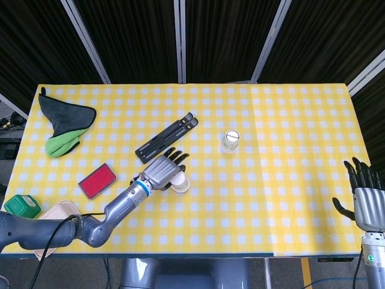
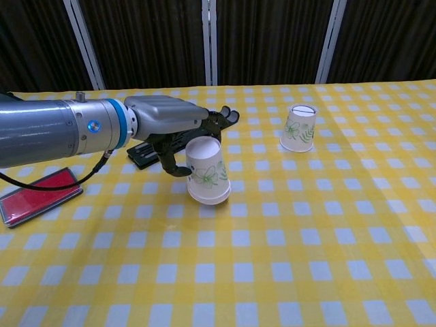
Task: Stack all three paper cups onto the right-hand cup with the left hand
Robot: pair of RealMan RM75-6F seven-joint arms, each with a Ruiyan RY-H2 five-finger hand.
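From the head view, the left hand [image 1: 161, 173] sits near the middle of the yellow checked table [image 1: 289, 198], fingers wrapped round an upside-down paper cup [image 1: 180, 183], whose white rim pokes out to the right of the fingers. Just beyond the fingertips lies the black folding stand [image 1: 167, 138], slanting up toward the far side. Off to the right stands the second paper cup [image 1: 230, 141], also upside down, well apart from the held one, white with a faint print on its wall. Over at the left side: a black and green cloth [image 1: 66, 127], a red case [image 1: 97, 180], a green tub [image 1: 21, 207] by the near left corner and a beige tray [image 1: 57, 214] partly under the left arm. The right hand [image 1: 363, 191] hangs off the near right edge, fingers spread and pointing up, nothing in it. Now the chest view: the left hand [image 2: 172, 122] grips the paper cup [image 2: 208, 170] from the left, thumb curling down against its wall, and the cup tilts, base leaning left, wide rim swung right. Green leaf print shows on its white side. Whether the rim touches the cloth, I cannot tell. The second paper cup [image 2: 298, 127] stands upside down behind and to the right, same leafy print. The red case [image 2: 37, 196] lies at the left edge, and the black folding stand [image 2: 146, 151] peeks out behind the hand.
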